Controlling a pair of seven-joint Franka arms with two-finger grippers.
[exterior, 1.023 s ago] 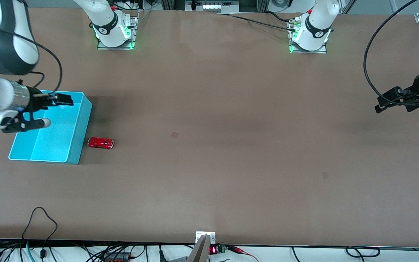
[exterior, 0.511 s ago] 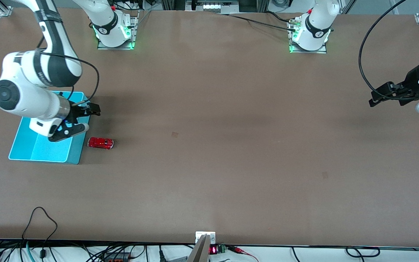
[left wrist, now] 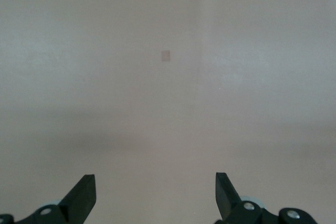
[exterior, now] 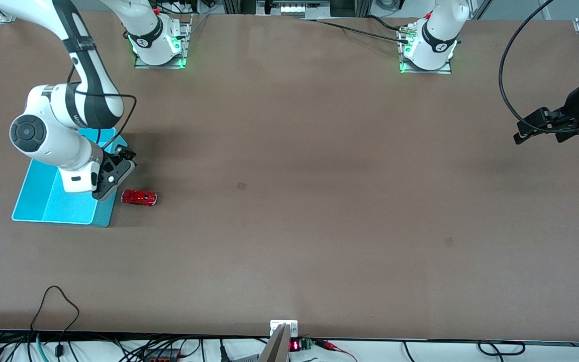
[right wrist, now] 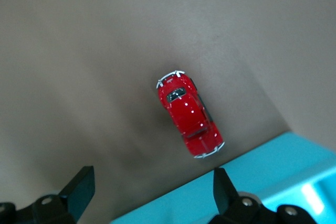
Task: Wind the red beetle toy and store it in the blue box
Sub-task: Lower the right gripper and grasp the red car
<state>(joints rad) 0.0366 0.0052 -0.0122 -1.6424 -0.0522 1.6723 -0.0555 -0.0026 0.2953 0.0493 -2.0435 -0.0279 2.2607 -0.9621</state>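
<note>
While hovering spread over blue box [exterior: 43, 208] edge, right gripper [exterior: 118, 173] needing centering astride red beetle toy [exterior: 139, 197] beside box; left gripper [exterior: 538, 125] waiting, spread.

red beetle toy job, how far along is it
Nothing is done yet: the red beetle toy sits on the table beside the blue box, unheld. In hand: the right gripper hangs open over the box's edge near the toy. The left gripper waits open at its end. Left: grasp, wind, store.
</note>
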